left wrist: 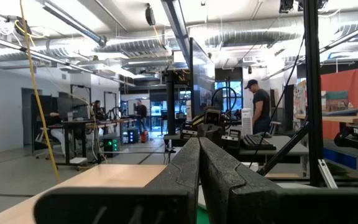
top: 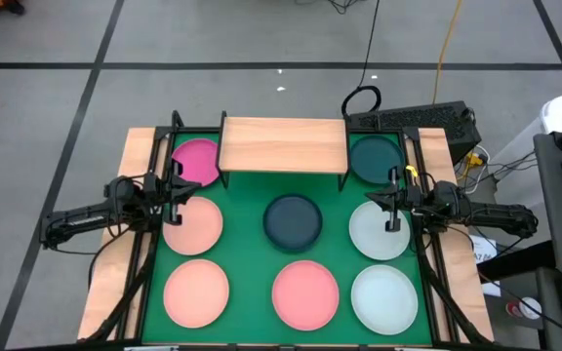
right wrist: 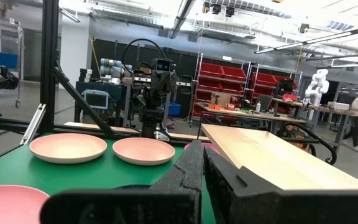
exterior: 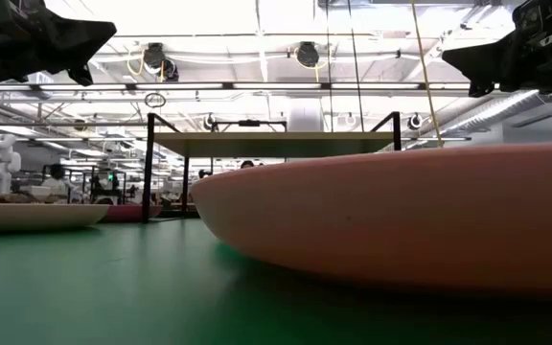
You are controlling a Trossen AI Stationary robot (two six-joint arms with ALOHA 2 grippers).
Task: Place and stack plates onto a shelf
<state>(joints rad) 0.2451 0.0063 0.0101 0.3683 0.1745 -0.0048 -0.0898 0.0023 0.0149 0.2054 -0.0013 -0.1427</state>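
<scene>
The light-wood shelf (top: pixel 283 144) stands on black legs at the table's far edge. Eight plates lie flat on the green top: hot pink (top: pixel 196 161) and dark teal (top: pixel 376 158) beside the shelf; salmon (top: pixel 193 222), dark teal (top: pixel 293 220) and mint-white (top: pixel 379 229) in the middle row; salmon (top: pixel 196 292), pink (top: pixel 305 292) and mint-white (top: pixel 384 297) in the near row. My left gripper (top: pixel 176 195) hangs shut above the table's left edge, near the middle salmon plate's rim. My right gripper (top: pixel 395 203) hangs shut above the middle mint-white plate's rim. Both touch nothing.
Black frame rails (top: pixel 149 244) run along both sides of the green top. A keyboard (top: pixel 413 119) and cables lie behind the shelf. In the low view the near pink plate (exterior: pixel 401 220) fills the foreground. People stand in the room beyond.
</scene>
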